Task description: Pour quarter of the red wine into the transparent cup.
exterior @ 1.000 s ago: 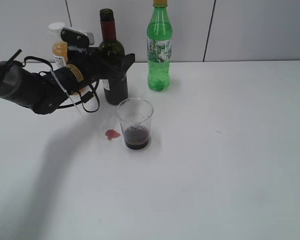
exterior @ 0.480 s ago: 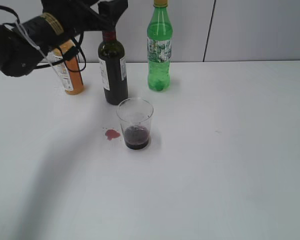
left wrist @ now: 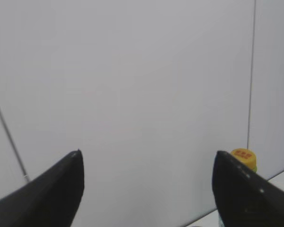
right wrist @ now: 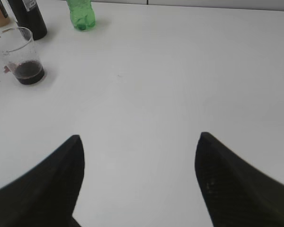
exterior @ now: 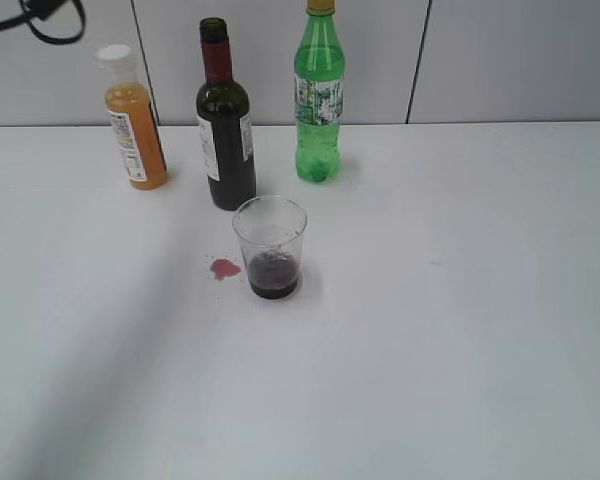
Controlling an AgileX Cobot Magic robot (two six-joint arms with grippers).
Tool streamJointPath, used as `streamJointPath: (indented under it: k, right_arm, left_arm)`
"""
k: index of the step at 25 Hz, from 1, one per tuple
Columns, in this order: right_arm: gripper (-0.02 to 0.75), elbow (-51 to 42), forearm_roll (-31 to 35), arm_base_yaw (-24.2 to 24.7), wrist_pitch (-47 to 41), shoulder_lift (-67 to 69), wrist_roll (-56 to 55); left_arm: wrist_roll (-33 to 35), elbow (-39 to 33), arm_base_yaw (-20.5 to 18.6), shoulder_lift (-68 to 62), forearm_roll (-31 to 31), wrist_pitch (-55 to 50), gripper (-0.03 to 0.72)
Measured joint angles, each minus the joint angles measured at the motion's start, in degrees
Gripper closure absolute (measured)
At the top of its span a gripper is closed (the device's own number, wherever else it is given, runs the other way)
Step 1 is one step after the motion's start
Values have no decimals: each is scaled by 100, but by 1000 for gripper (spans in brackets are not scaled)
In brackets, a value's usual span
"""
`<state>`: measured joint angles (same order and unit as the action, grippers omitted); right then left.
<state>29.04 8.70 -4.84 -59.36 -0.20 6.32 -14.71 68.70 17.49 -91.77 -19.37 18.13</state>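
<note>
Exterior: we see the red wine (exterior: pixel 226 140) bottle upright just behind the transparent cup (exterior: pixel 270 247); left gripper (left wrist: pixel 146 184) gapes empty at the wall, probably higher; right gripper (right wrist: pixel 138 177), spread empty, has both far-left.

The exterior view looks down at a slant from in front of the white table (exterior: pixel 460 350), facing the back wall (exterior: pixel 520 60), far enough off to take in the whole row of bottles. The left wrist view is raised and faces that wall nearly level; only the green bottle (left wrist: pixel 243 157) cap shows, probably the same one the exterior view has (exterior: pixel 319 95). The right wrist view looks down and forward over the table, sharing the cup (right wrist: pixel 18 56) with the exterior view (exterior: pixel 271 247).
</note>
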Motion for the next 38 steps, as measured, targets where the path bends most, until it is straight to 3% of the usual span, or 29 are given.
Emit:
streamJointPath:
  k: [9,13,16,22,30,38]
  right_arm:
    - [153,0,0,0,0,0,0]
    - [153,0,0,0,0,0,0]
    - [153,0,0,0,0,0,0]
    - [153,0,0,0,0,0,0]
    - [153,0,0,0,0,0,0]
    - [153,0,0,0,0,0,0]
  left_arm:
    - [0,-730,-15,2049,7,-3213,79]
    - [56,-1100,-266,2774,35,-4290,93]
    - [330,-1516,-642,3257,315,-4690,99]
    - [1318,-2358,-1370,4169,1551,-5414,99]
    - [1590,-3465,-1414,5438,2206,-6392,102]
    - [1590,-3975,-1419,6812,2380,-7495,102]
